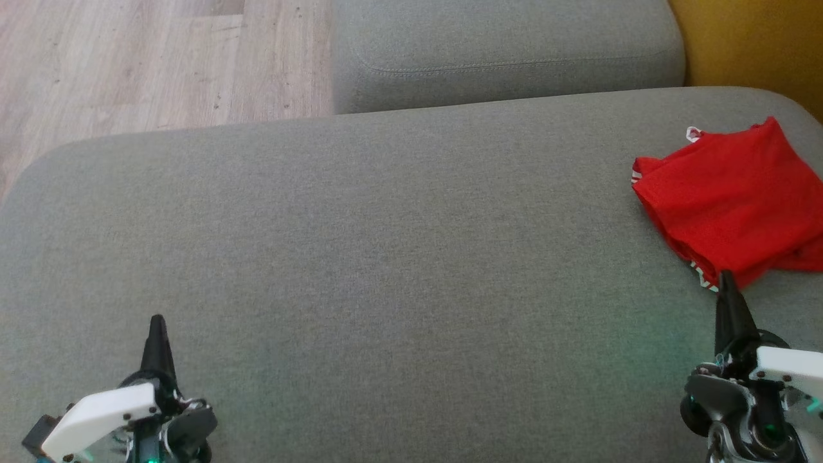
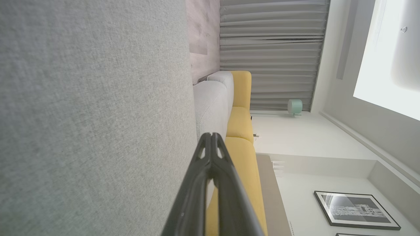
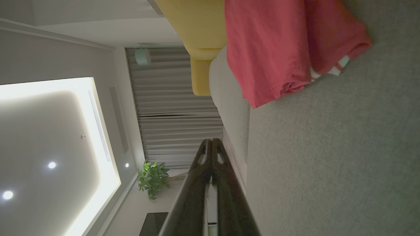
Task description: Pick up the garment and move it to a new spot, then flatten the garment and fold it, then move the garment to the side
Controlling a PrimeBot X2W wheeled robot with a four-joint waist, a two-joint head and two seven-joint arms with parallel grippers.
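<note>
Two pairs of dark fingers are pressing tightly together, each pinching nothing. The left gripper [image 1: 157, 321] is pointing up the head view over the bare lower left of the grey sofa cushion [image 1: 386, 257]. The right gripper [image 1: 726, 278] is doing likewise at the lower right. The red garment [image 1: 730, 199], folded into a rough square with white trim peeking out, is lying on the cushion's right side beside the yellow backrest [image 1: 752, 38]. The right gripper's tip is sitting near the garment's nearest hem.
</note>
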